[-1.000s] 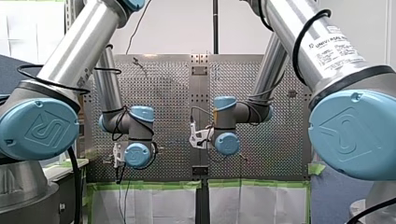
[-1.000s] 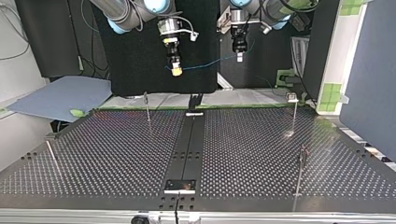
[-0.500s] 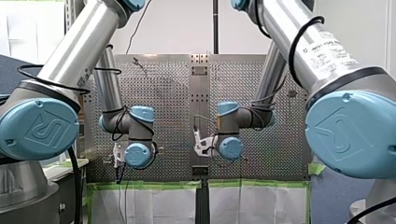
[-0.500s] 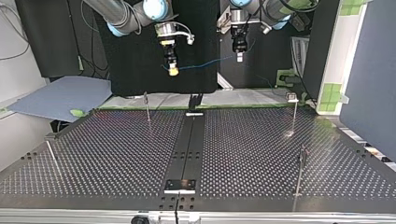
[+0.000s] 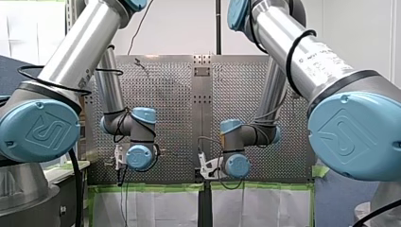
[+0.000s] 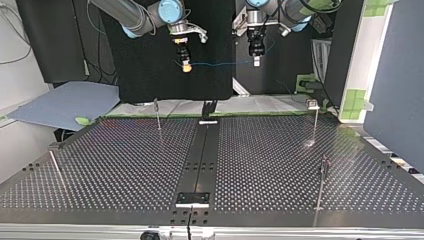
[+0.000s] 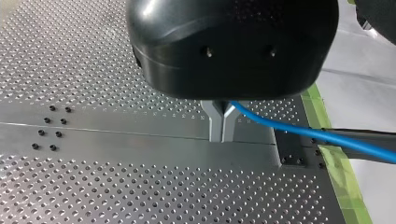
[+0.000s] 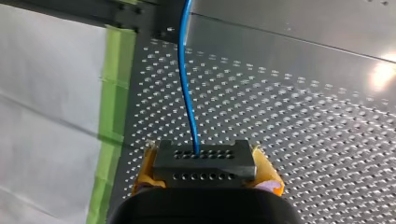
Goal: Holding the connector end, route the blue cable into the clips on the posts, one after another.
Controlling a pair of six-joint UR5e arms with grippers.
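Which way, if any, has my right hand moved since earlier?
Yes. In the top view my right hand moved up, farther from the post beneath it.

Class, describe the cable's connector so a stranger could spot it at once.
Over the perforated metal table hangs my right tool. Between its yellow pads sits a black rectangular connector block. It has rows of small holes, with the thin blue cable leaving its middle.

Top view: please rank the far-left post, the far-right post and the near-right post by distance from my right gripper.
From my right gripper:
1. Far-left post, back row, on the view's left like the gripper.
2. Far-right post, back row, opposite side.
3. Near-right post, front row, opposite side.
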